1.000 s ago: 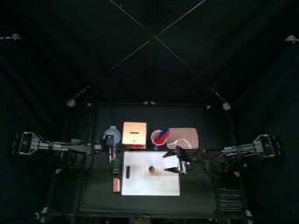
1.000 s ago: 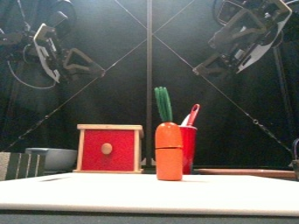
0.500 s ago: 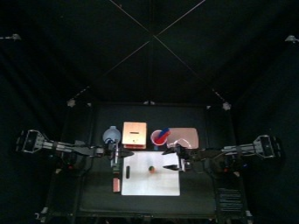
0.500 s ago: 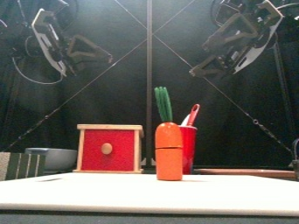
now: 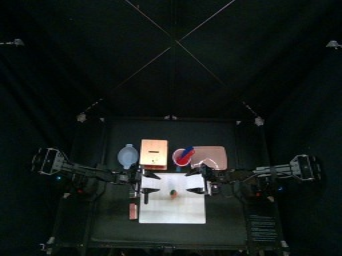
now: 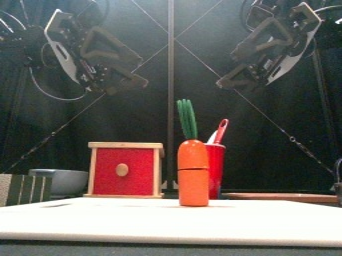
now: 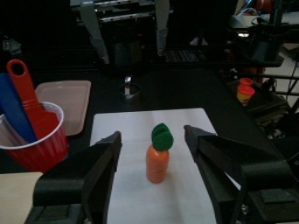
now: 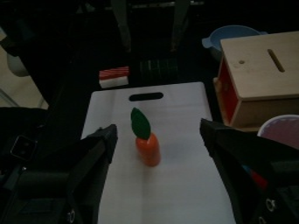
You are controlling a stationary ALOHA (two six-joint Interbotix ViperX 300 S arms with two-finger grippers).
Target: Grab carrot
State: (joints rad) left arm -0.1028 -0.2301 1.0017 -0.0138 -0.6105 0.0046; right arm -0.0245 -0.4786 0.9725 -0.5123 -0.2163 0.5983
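While the carrot (image 7: 156, 157) stands upright mid-board (image 7: 222, 188) beyond my left gripper's (image 7: 156, 150) spread jaws, right gripper (image 8: 156, 144) likewise spread, I judge it 1 light, stiff, smooth toy, best pinched low on its orange body, below the green top.
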